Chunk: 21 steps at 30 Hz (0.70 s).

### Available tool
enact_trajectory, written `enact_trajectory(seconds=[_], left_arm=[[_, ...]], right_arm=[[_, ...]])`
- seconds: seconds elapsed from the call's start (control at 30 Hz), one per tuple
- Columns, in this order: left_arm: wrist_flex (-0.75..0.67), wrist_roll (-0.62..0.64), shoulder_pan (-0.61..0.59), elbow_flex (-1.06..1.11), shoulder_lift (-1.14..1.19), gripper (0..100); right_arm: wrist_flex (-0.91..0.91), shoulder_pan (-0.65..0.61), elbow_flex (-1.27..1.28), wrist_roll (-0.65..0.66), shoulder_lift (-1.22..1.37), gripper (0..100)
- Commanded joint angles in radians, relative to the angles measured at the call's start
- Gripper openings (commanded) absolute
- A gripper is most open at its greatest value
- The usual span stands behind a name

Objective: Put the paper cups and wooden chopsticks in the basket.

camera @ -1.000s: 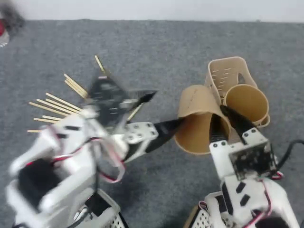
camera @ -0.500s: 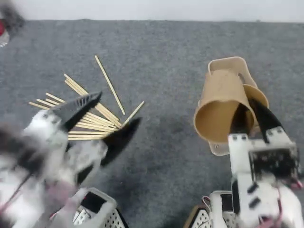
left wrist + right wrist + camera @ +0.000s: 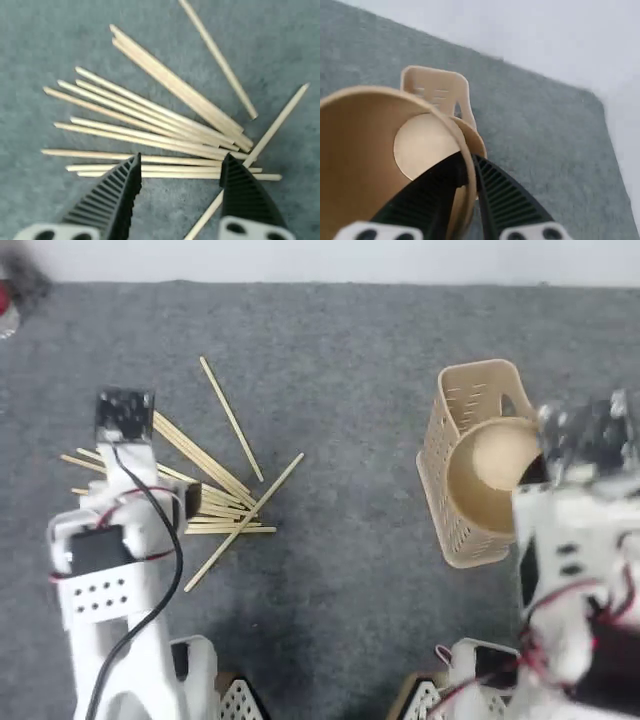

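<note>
Several wooden chopsticks (image 3: 205,490) lie fanned on the grey mat at the left; in the left wrist view the chopsticks (image 3: 165,125) lie just beyond the fingertips. My left gripper (image 3: 180,161) hangs open right above them, holding nothing; from above, the left gripper (image 3: 193,502) is mostly under its arm. At the right, the tan basket (image 3: 468,400) stands with a paper cup (image 3: 492,476) held at its mouth. My right gripper (image 3: 470,167) is shut on that cup's (image 3: 385,150) rim, one finger inside. A second cup's rim (image 3: 476,142) shows behind it in the basket (image 3: 437,85).
The grey mat (image 3: 340,420) lies bare between the chopsticks and the basket. A white wall (image 3: 320,260) bounds the far edge. A small red and dark object (image 3: 10,295) sits at the far left corner. The arm bases (image 3: 215,695) stand along the near edge.
My left arm swung from the middle of the mat back to the left and now stands over the chopsticks. My right arm carried the cup from in front of the basket into its mouth.
</note>
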Motion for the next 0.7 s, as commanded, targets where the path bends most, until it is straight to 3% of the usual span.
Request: enact_trajectory(seconds=[0.0,0.17,0.67], left_arm=[[-0.175,0.029,-0.015,0.182,-0.015,24],[-0.311,0.112,-0.017,0.317,-0.015,24],[-0.387,0.110,-0.012,0.432,-0.015,24]], right_arm=[[0.025,0.061,-0.195,0.012,0.114,0.8],[0.031,0.082,-0.244,0.012,0.220,0.8],[0.067,0.074,-0.242,0.005,0.458,0.8]])
